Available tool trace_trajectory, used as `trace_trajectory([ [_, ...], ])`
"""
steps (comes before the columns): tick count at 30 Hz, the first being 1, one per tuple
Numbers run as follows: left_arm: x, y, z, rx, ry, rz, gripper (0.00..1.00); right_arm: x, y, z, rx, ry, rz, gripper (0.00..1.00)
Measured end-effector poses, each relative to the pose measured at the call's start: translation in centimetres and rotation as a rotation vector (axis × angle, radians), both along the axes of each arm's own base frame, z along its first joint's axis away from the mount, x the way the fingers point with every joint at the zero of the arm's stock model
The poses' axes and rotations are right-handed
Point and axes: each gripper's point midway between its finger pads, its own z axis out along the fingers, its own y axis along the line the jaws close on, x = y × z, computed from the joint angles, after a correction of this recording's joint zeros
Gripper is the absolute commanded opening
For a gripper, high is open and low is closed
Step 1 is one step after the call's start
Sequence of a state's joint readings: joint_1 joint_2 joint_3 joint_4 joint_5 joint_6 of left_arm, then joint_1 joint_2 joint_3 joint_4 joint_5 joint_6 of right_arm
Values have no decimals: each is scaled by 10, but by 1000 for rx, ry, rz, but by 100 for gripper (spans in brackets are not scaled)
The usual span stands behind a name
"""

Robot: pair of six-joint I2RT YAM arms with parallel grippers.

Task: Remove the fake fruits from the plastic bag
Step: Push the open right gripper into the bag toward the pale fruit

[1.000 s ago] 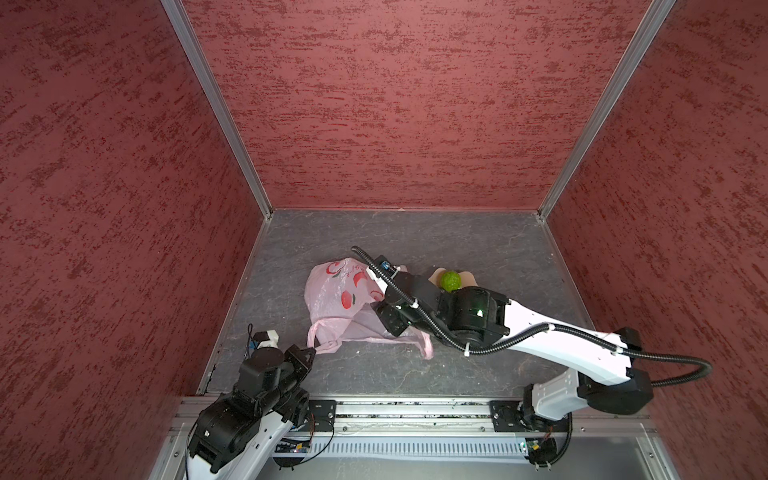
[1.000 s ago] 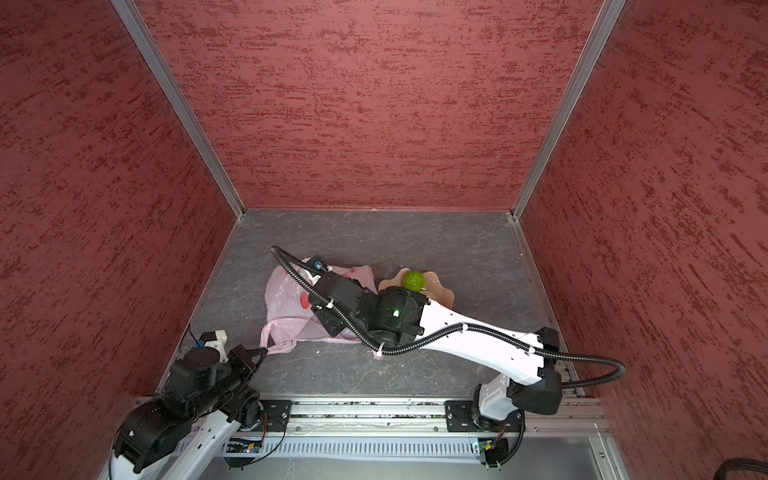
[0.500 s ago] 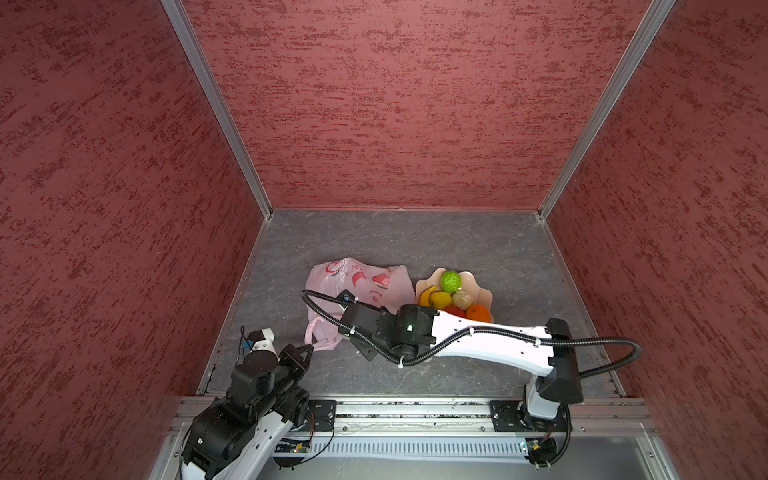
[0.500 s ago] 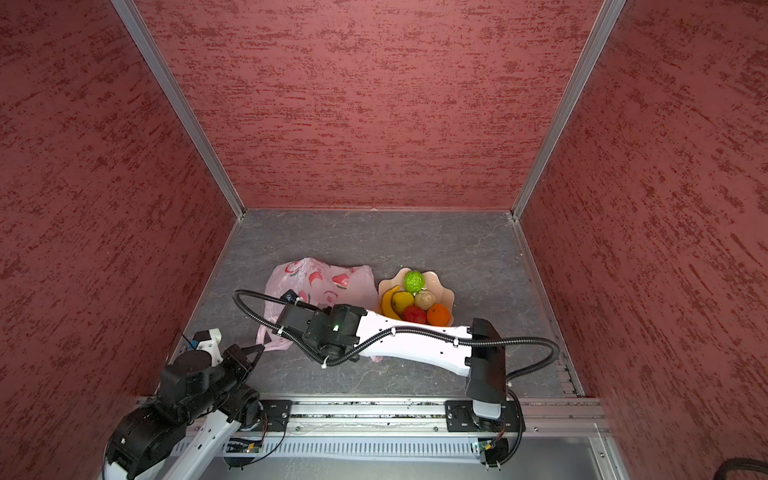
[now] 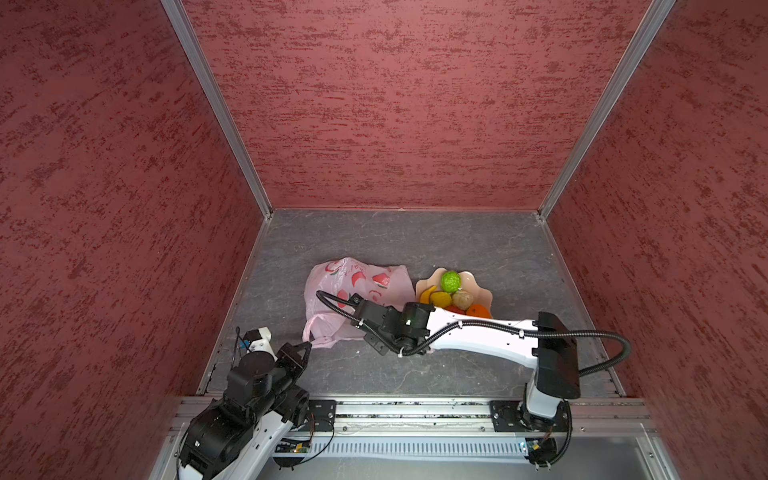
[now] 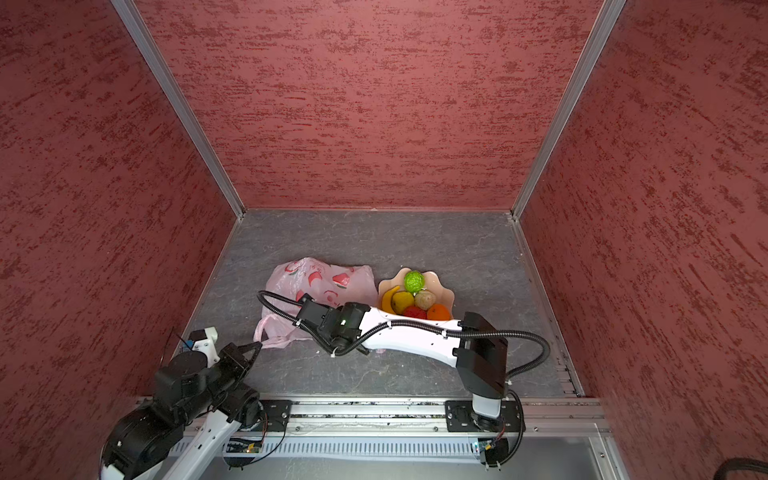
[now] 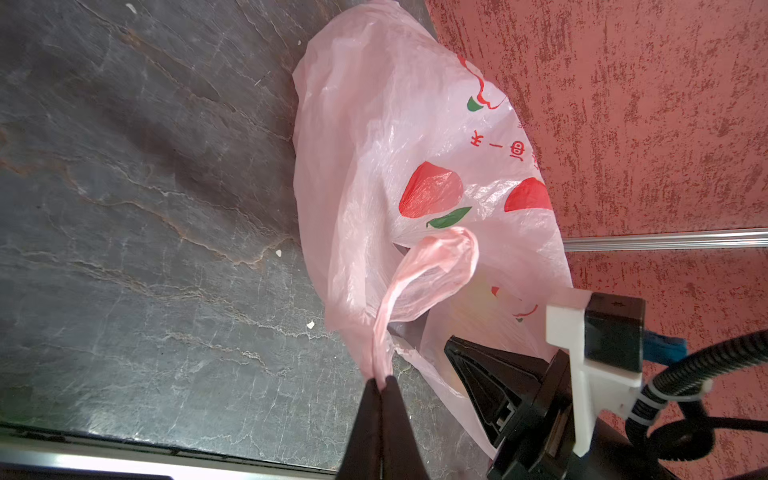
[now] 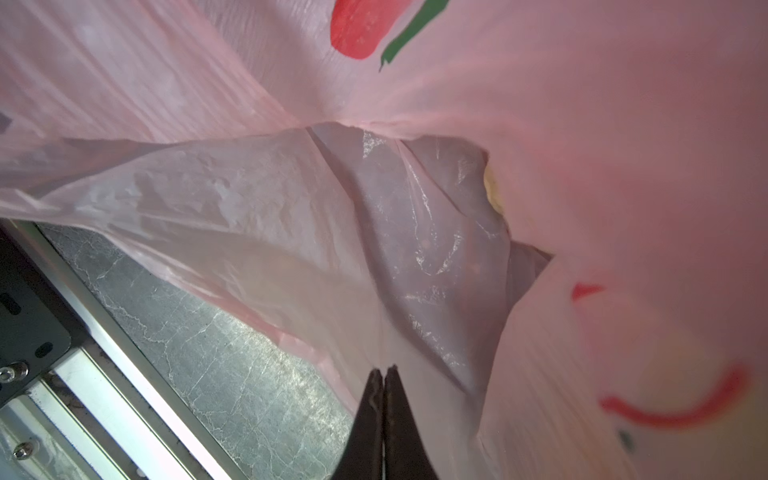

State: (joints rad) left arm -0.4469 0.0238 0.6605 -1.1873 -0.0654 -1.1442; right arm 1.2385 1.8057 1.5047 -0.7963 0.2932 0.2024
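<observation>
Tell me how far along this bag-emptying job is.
Done: six small toy fruits lie in the peach wavy-edged dish. In hand: the left pincer is shut on a loop handle of the thin translucent pale-pink plastic bag; the right pincer is shut, apparently on its film. Left: probably a fruit still to take out; something yellowish shows in the bag, though its inside is mostly hidden.

A second ago the right arm (image 5: 478,334) reached across the bag (image 5: 353,278) with its wrist over the dish (image 5: 478,280), hiding all the fruits (image 5: 451,297) but the green ball (image 5: 450,281). It has since swung back toward the front rail (image 5: 415,405), so the other five fruits show. The right gripper (image 8: 383,372), then half open, has pinched together on the bag's near edge.
</observation>
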Motion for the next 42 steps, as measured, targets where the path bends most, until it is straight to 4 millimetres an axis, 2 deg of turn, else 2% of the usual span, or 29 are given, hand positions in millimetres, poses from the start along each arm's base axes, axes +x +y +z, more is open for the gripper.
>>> trace_trajectory([
  [12, 4, -1, 7, -14, -31, 9, 0, -3, -3, -21, -75, 11, 77, 3],
  [18, 4, 1, 11, -18, -42, 17, 0, -1, -6, -47, -143, 34, 76, 3],
  [24, 3, 3, 22, -29, -68, 22, 0, 13, -16, -68, -203, 58, 37, 3],
  [32, 2, 3, 22, -29, -69, 24, 0, 35, -17, -65, -217, 50, -27, 4],
  [42, 0, 4, 18, -18, -49, 22, 0, 52, -25, -63, -243, 41, -96, 5],
])
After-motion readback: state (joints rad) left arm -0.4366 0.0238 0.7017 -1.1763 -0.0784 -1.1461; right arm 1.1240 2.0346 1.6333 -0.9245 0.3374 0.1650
